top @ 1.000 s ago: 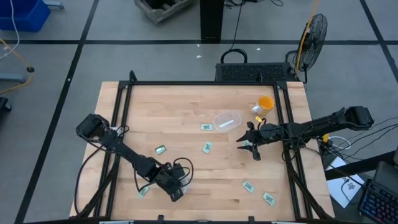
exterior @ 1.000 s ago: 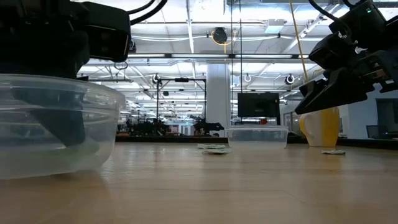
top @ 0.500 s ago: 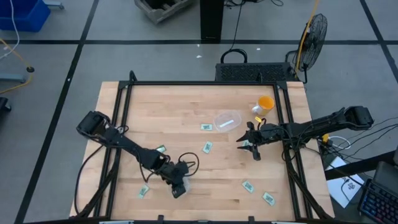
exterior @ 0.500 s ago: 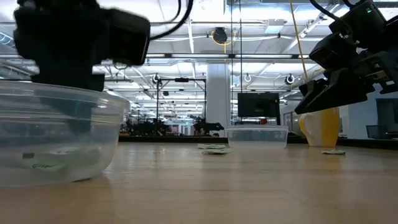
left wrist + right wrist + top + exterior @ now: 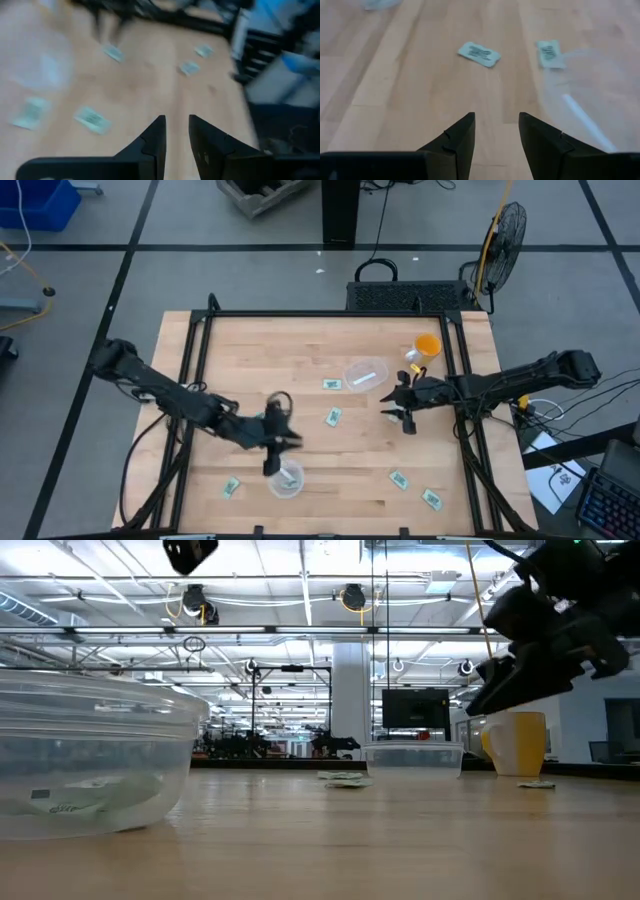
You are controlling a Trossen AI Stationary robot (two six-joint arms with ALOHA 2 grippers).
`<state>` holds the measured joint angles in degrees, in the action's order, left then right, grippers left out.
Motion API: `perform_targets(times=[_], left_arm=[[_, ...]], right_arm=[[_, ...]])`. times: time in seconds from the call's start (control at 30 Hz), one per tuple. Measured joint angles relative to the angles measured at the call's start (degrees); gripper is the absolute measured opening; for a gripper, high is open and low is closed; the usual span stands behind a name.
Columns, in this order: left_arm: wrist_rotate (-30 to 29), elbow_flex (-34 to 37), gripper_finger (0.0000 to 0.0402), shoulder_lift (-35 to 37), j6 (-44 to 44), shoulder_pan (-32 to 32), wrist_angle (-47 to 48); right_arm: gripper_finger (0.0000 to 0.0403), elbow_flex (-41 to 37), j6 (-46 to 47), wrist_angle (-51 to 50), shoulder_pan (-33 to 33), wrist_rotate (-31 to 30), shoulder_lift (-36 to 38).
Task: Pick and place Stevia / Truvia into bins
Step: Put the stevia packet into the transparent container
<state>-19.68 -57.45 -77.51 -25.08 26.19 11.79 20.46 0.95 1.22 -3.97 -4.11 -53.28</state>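
The near clear bowl stands by the table's near edge and holds one green-and-white sachet lying flat on its floor. My left gripper hovers just beyond it, open and empty. The far clear bowl sits right of centre. My right gripper hovers near that bowl, open and empty. Loose sachets lie flat on the wood. The right wrist view shows two sachets ahead of the fingers.
An orange cup stands beyond the far bowl, near the right frame rail. A black frame runs along the left side. Open wood lies across the table's far left part.
My left gripper was low over the near bowl; a sachet came to lie in that bowl. The gripper then rose and swung away toward the far edge, leaving the bowl clear. My right gripper lifted a little in place.
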Motion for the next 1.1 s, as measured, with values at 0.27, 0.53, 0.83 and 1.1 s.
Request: perform_targets(times=[0.27,0.53,0.83,1.1], left_arm=[[-20.5,0.0,0.0088,4.5,10.3,-4.3,0.0],[-20.7,0.1,0.0088,4.9,17.0,-15.8,1.5],[-7.0,0.2,0.0088,1.9,9.5,-21.2,4.3],[-4.2,0.2,0.0088,1.2,10.1,-20.8,4.2]], right_arm=[[0.0144,5.4,0.7,-4.1,-0.6,-5.2,0.0],[0.0144,5.7,2.2,-5.0,6.1,-4.9,-0.3],[0.0144,3.6,0.0,-7.2,5.9,10.2,-0.3],[0.0144,0.2,-1.7,-5.3,-3.0,26.5,-0.3]])
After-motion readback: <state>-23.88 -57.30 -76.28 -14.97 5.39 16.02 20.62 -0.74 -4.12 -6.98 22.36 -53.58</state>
